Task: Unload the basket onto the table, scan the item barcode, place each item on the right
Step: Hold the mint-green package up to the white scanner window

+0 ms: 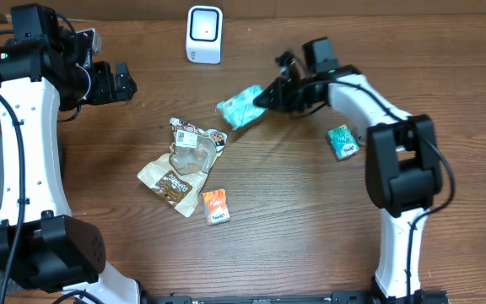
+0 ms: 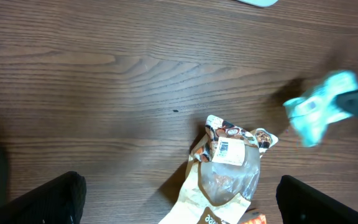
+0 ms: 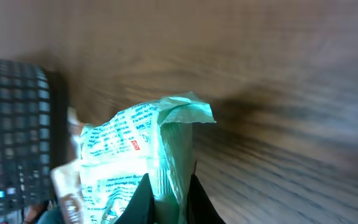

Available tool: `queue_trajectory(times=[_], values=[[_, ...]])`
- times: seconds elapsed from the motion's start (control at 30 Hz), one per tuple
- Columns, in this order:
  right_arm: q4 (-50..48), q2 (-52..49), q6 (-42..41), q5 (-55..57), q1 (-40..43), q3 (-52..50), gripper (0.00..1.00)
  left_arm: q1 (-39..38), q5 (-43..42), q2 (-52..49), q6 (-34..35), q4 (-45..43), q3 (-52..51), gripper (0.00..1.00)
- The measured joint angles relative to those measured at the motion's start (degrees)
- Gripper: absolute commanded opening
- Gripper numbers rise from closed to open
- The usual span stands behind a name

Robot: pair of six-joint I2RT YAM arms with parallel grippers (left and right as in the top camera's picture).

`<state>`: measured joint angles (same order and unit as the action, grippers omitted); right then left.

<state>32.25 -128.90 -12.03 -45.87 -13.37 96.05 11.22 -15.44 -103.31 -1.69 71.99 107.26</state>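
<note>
Here, the right claw [image 1: 264,97] is pinched tight on a teal packet [image 1: 241,107], its two dark fingers meeting on the packet's crimped end. The rest of the packet sticks out past the fingertips, printed face toward the wrist camera. The wrist view is too blurred to read the print or find a barcode. The white scanner [image 1: 204,34] stands farther out than this claw and off to its left, well apart from the packet. A brown bag [image 1: 180,165] lies on the table [image 1: 310,228] left of the claw and closer to the arm bases, with an orange box [image 1: 215,206] closer still. A small teal box [image 1: 342,141] lies to the claw's right, beside the right arm. The left claw [image 1: 125,82] gapes wide and holds nothing, with the bag and packet ahead of it.
</note>
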Motion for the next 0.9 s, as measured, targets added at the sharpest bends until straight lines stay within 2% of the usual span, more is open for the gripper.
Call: queue_trajectory(times=[0.3,0.47,0.73,0.8,0.9], values=[[0.4,17.9,0.0,-0.4,-0.1,2.6,0.04,0.0,0.0,0.0,0.0,0.0,0.0,1.0],[1.2,24.9,-1.9,3.9,-2.6,3.8,0.04,0.0,0.0,0.0,0.0,0.0,0.0,1.0],[6.3,22.5,-2.9,27.7,-10.7,11.0,0.04,0.0,0.0,0.0,0.0,0.0,0.0,1.0],[3.4,20.7,-0.4,36.7,-13.6,15.0,0.04,0.0,0.0,0.0,0.0,0.0,0.0,1.0],[-6.0,18.9,5.1,46.8,-16.5,17.4,0.04,0.0,0.0,0.0,0.0,0.0,0.0,1.0]])
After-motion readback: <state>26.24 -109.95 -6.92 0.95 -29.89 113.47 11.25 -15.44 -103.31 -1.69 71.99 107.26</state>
